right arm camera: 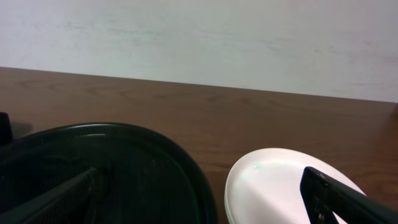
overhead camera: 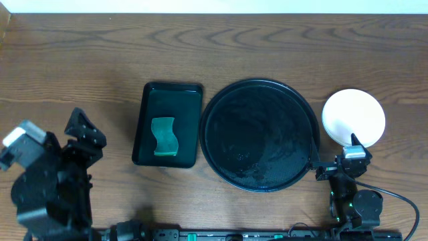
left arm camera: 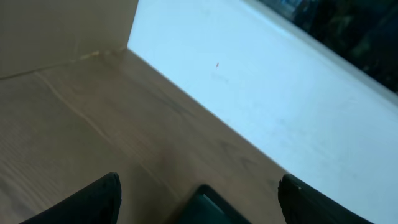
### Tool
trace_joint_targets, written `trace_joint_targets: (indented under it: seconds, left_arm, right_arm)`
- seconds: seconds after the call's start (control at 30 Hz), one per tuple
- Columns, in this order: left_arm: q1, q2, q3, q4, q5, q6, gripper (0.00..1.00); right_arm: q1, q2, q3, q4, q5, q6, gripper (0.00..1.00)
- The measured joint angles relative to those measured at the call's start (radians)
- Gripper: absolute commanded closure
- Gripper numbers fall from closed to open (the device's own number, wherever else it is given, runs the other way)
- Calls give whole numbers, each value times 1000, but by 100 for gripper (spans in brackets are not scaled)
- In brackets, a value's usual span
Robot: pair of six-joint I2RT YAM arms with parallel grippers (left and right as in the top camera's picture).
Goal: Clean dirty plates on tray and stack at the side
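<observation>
The round black tray (overhead camera: 217,144) lies mid-table with nothing on it. Just right of it sit the plates (overhead camera: 354,117) on the bare wood, a white one on top with a paler rim showing under it. My right gripper (overhead camera: 334,147) hovers open near the table's front edge. In the right wrist view, the right gripper (right arm camera: 199,177) has one finger over the tray (right arm camera: 155,155) and the other over the plates (right arm camera: 273,186), holding nothing. My left gripper (overhead camera: 85,130) is open at the front left, well away from the tray. In the left wrist view, the left gripper (left arm camera: 199,179) is empty.
A small rectangular dark green tray (overhead camera: 148,107) sits left of the black one, with a green sponge (overhead camera: 164,136) lying in it. Its corner (left arm camera: 208,208) shows between my left fingers. A white wall runs along the table's far edge (right arm camera: 199,81).
</observation>
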Motion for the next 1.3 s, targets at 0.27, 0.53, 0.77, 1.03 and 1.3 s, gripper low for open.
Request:
trace_joint_targets:
  seconds: [0.27,0.53,0.77,1.03,1.3]
  left_arm:
    - [0,-135,-87,1,-3,0,19]
    - [-57,-333,-306,-40,-3,0,19]
    - [-111,-510,-488,-60,-3,0,19]
    - [-166,-543,-578,68,-3,0,19]
    - [-185,-543,-775,727,-3,-1,19]
  right_arm:
    - [0,0,0,0,0,0,1]
    - [0,0,0,0,0,0,1]
    - [0,0,0,0,0,0,1]
    - [0,0,0,0,0,0,1]
    - [0,0,0,0,0,0,1]
